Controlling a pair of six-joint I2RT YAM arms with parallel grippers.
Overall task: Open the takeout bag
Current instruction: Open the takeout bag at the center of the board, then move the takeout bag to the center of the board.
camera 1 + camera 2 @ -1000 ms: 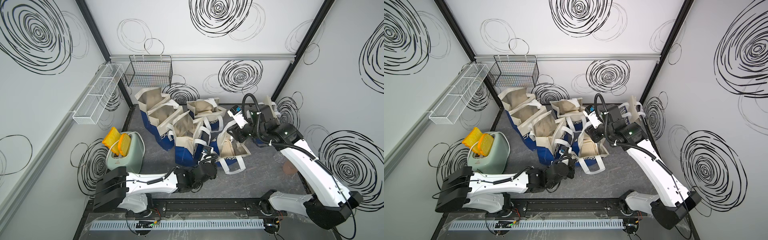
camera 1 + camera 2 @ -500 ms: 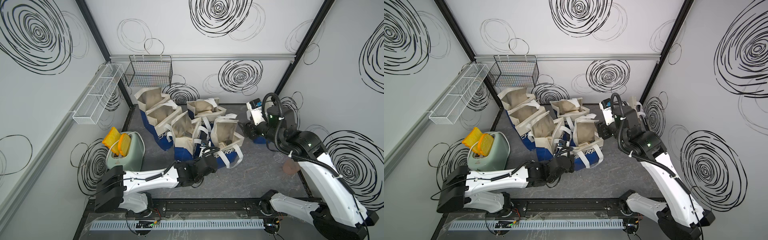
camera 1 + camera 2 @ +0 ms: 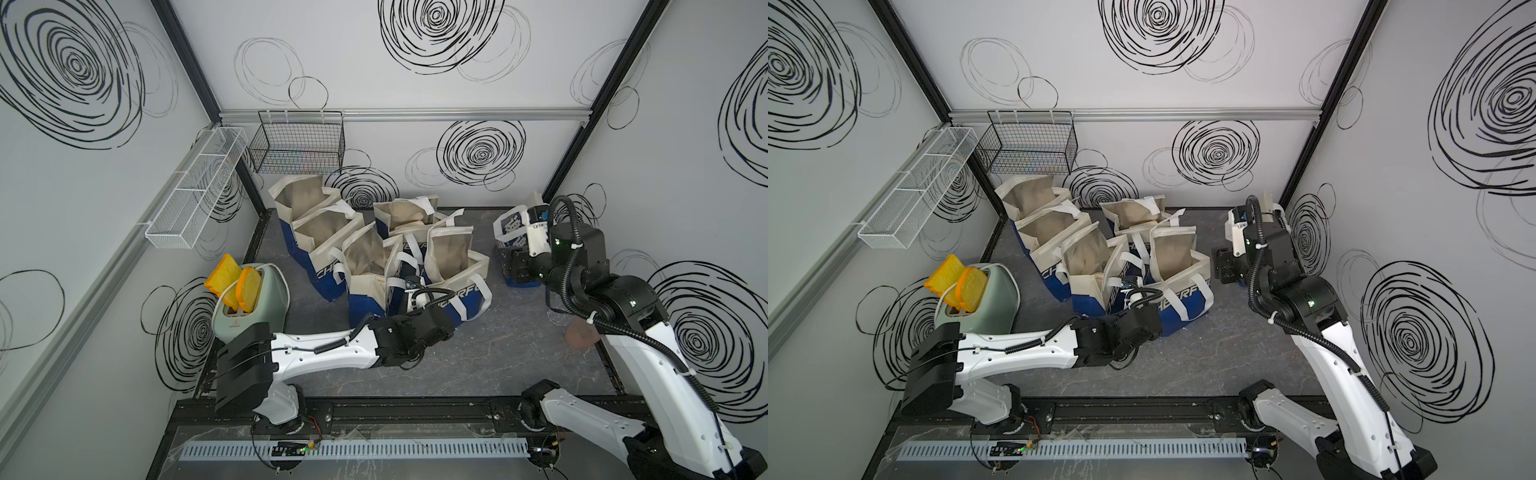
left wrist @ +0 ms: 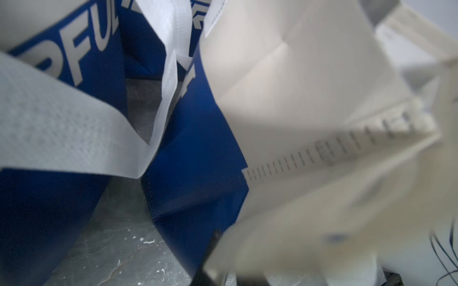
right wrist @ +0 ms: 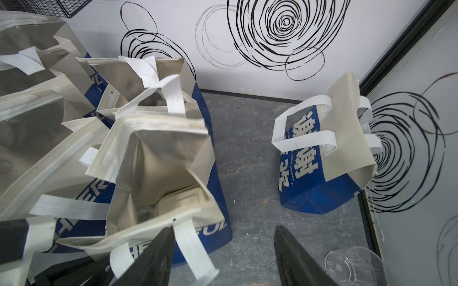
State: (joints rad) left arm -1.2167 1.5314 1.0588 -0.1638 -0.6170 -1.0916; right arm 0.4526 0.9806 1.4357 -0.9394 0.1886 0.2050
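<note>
We find a bare strip of floor [image 5: 247, 153] between the packed open bags [image 3: 374, 249] and the lone bag [image 5: 322, 153] in the far right corner. The front floor lies open. A toaster [image 3: 266, 299] blocks the left, and a clear plastic piece [image 5: 352, 267] sits by the right wall.

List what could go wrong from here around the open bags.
1. The left gripper sits wedged among white handle straps beside the open blue-and-cream fabric takeout bag; withdrawing could snag one and tip the bag.
2. The open right gripper hangs close to that bag's edge, with a clear plastic cup lying nearby that a swing might knock.
</note>
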